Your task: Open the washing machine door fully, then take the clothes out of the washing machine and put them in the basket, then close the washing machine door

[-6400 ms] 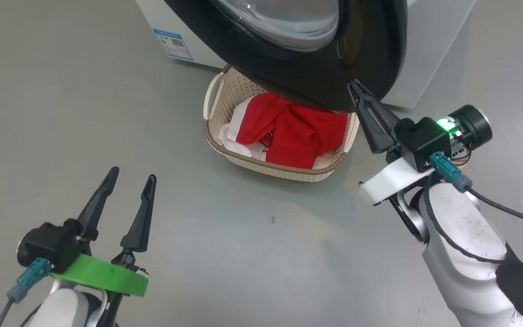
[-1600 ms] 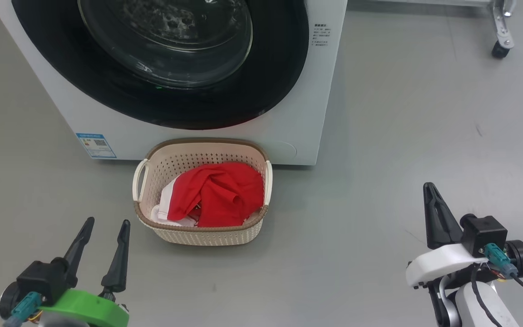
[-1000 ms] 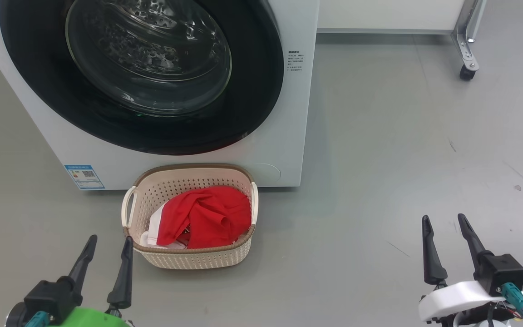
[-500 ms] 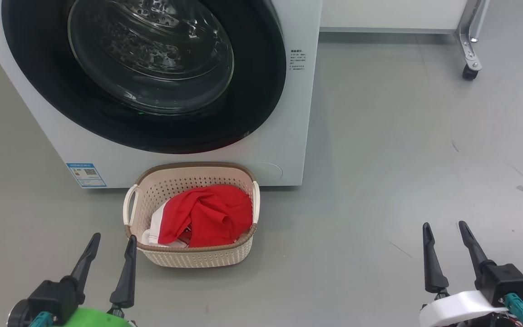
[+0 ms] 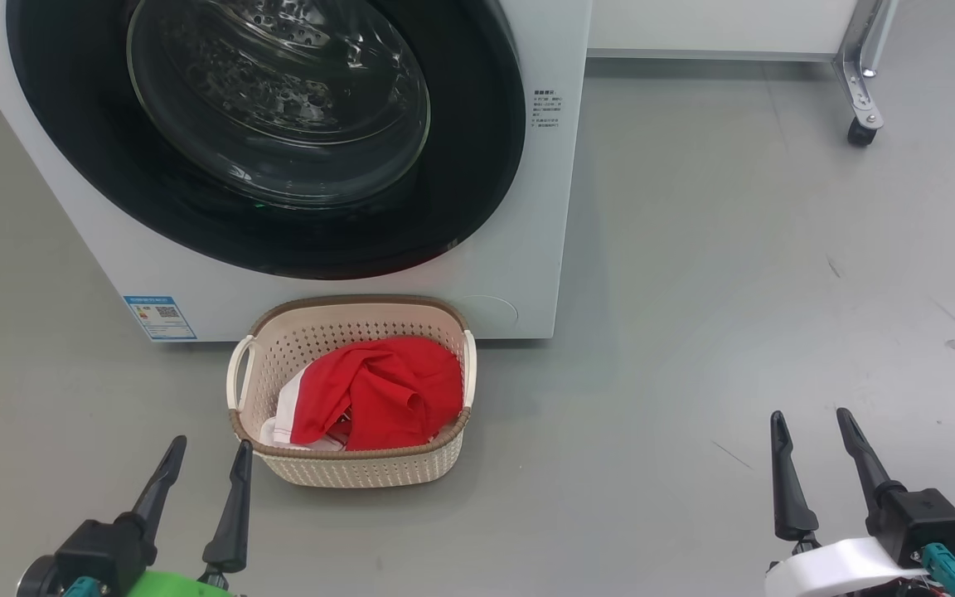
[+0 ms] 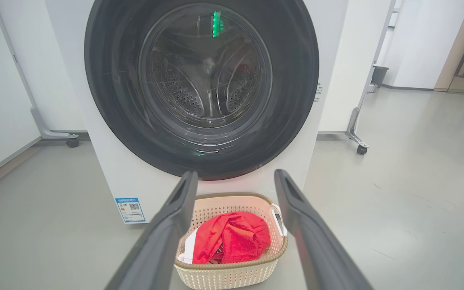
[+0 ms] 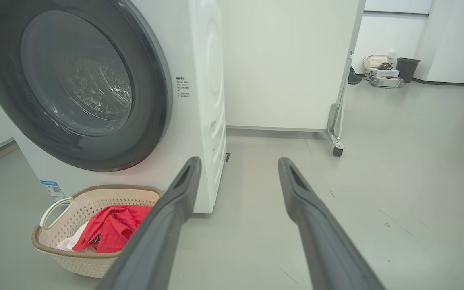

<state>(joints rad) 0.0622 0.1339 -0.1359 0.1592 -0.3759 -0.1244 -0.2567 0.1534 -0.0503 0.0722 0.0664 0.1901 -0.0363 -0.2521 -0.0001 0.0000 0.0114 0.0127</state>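
- At 12 o'clock in the head view: found the washing machine door (image 5: 278, 133) seated flush on the washing machine (image 5: 548, 215). Seconds ago, saw it swung out over the basket with the right gripper at its rim.
- At 6 o'clock from the door, just in front of the machine: logged the basket (image 5: 357, 301) holding the clothes (image 5: 378, 390), red over white. No shift there within the last second.
- At 7 o'clock: noted the left gripper (image 5: 212, 444) spread wide, holding nothing. At 5 o'clock: same for the right gripper (image 5: 809, 414), now pulled well clear of the door.
- Judged all three steps done; cannot confirm the latch from here.
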